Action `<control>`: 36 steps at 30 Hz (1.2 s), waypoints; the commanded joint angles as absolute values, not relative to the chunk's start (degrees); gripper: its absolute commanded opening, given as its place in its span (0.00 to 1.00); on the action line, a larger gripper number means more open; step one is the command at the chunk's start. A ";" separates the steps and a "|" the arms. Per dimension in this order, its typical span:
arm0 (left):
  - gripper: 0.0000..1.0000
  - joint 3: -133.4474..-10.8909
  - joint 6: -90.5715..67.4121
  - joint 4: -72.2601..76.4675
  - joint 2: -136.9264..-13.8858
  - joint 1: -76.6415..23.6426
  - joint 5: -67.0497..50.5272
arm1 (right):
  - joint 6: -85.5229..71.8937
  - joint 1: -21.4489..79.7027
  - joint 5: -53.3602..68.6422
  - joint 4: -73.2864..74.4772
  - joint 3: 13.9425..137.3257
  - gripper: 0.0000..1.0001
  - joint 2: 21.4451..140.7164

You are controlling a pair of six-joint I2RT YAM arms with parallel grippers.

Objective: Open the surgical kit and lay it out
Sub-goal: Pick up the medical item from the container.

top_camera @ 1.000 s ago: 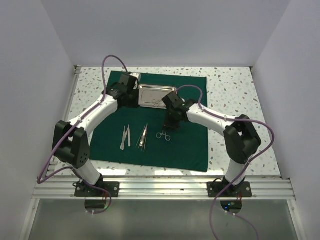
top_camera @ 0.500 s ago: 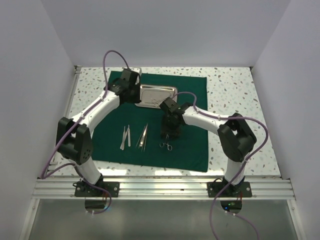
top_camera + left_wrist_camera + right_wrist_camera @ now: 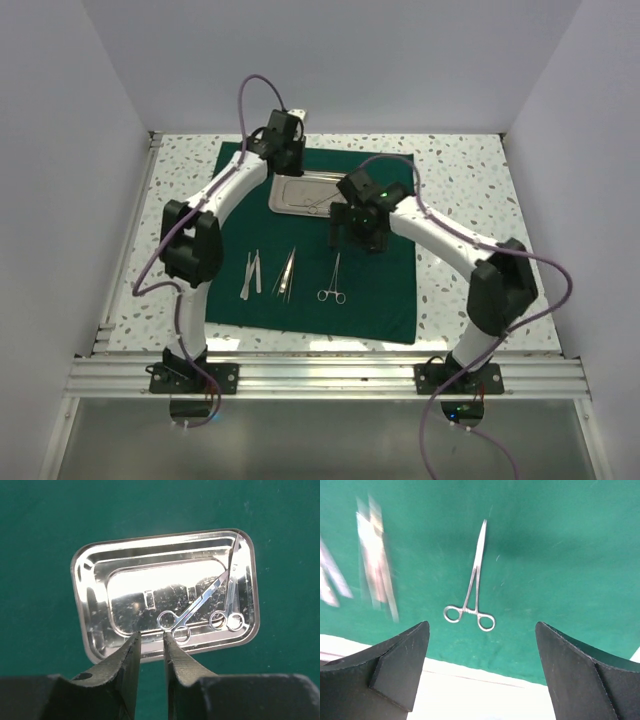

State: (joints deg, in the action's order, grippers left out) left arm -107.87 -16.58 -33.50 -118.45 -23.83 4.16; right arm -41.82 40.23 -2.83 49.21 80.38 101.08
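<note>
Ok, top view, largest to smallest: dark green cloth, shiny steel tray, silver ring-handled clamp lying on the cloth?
1. Dark green cloth, largest by far.
2. Shiny rectangular steel tray, clearly second.
3. Silver ring-handled clamp, smallest.

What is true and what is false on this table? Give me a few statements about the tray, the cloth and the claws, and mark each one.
1. The shiny rectangular steel tray holds two ring-handled silver instruments. True.
2. The right claw is clamped on the ring-handled silver clamp. False: the claw is wide open, and the clamp lies free on the cloth.
3. The dark green cloth is folded shut. False: it is spread flat on the speckled table.
4. Thin silver tweezers lie on the cloth left of the clamp. True.
</note>
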 commanded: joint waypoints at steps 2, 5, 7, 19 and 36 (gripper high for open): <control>0.34 -114.34 -11.35 -33.14 -125.85 -25.13 -0.95 | -36.66 31.94 -8.18 55.02 85.87 0.91 90.19; 0.53 -114.61 -9.50 -31.30 -128.23 -26.28 -4.12 | -34.37 26.22 -7.21 56.68 85.17 0.90 87.29; 0.57 -113.82 -8.88 -30.15 -129.02 -27.41 -4.22 | -32.53 24.27 -7.56 58.09 84.73 0.90 86.49; 0.56 -118.56 -6.42 -29.53 -136.93 -31.29 2.37 | -30.06 19.95 -5.19 59.59 83.85 0.89 87.27; 0.53 -123.67 -5.19 -30.50 -142.91 -29.71 6.23 | -29.44 18.72 -2.73 59.77 87.10 0.88 92.81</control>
